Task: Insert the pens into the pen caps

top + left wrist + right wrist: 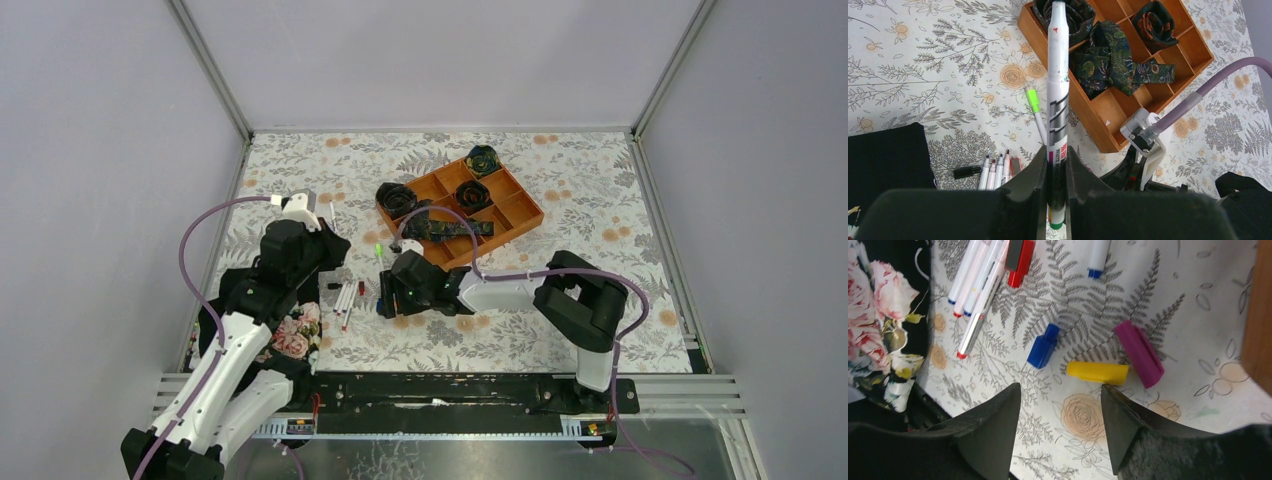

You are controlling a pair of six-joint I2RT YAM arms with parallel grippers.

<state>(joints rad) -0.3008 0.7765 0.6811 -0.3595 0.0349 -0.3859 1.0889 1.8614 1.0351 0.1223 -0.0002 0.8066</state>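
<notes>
Clamped between the dark fingers of the left gripper (1057, 160), a white-barrelled pen (1058, 85) was gripped by its rear part. Most of the barrel was let project forward, presumably so that a cap could be pushed onto the free end. Beyond it a green-capped pen (1035, 107) lay on the patterned cloth (923, 65), near the wooden tray (1083, 120), with the loose pens (995, 172) in a row to the left. The right gripper (1060, 390) was spread apart with nothing in it, low over the blue cap (1043, 345), yellow cap (1098, 372) and magenta cap (1138, 353). The yellow one was judged the easiest to reach.
</notes>
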